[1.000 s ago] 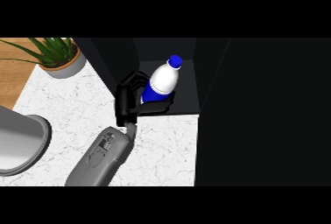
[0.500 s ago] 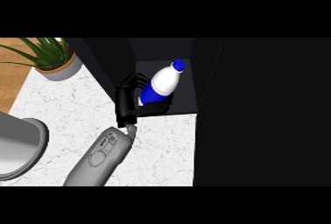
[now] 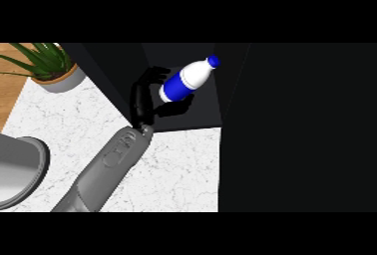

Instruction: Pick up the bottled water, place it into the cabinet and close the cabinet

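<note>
Open round the bottled water (image 3: 187, 79), the left hand (image 3: 147, 97) has let go of it inside the dark cabinet (image 3: 110, 64) opening. The bottle tilts, blue cap up and right, inside the cabinet.

Bottled water (image 3: 185, 81): lower end in plain view within the open left hand (image 3: 147, 97), whose black fingers merge with the dark cabinet (image 3: 110, 69) interior; exact finger contact hard to tell. Cabinet inside dark, but shelf and back wall can be made out. Potted plant (image 3: 48, 67) cut off at the view's left. Grey round vessel (image 3: 18, 169) cut by the left edge; kind unclear.
</note>
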Robot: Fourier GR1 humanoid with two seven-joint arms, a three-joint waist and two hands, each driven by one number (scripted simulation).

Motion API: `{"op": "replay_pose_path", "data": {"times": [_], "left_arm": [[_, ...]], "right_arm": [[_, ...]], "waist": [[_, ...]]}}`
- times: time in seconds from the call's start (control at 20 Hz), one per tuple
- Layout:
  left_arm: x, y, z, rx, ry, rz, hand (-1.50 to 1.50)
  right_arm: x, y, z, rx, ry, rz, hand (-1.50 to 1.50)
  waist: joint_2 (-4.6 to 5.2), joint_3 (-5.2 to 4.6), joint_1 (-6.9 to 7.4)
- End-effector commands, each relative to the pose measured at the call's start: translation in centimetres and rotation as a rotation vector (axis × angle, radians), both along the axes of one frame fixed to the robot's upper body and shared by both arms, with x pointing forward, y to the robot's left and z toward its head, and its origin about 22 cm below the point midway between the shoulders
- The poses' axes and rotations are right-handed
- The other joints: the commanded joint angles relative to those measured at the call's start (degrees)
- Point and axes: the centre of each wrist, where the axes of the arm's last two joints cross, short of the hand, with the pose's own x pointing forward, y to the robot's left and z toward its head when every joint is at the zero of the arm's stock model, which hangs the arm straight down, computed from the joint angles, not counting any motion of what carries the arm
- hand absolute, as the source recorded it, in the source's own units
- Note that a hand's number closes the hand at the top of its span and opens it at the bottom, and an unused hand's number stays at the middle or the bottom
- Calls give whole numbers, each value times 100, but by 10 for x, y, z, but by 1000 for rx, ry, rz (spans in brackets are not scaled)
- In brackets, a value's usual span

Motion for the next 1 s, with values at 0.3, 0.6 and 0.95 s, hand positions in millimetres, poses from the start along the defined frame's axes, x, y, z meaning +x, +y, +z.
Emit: {"op": "replay_pose_path", "data": {"times": [0.3,0.6,0.95], "left_arm": [[63,30,21,86,66,38,-150],[70,42,20,71,63,28,-150],[72,40,25,-101,-74,-101,-150]], "right_arm": [[2,-4,-10,6,3,-20,-150],[-2,-5,-8,10,-6,-4,-150],[-5,-5,0,-7,-6,-23,-150]], "waist": [[153,-40,-42],[127,-40,5],[74,-41,135]]}}
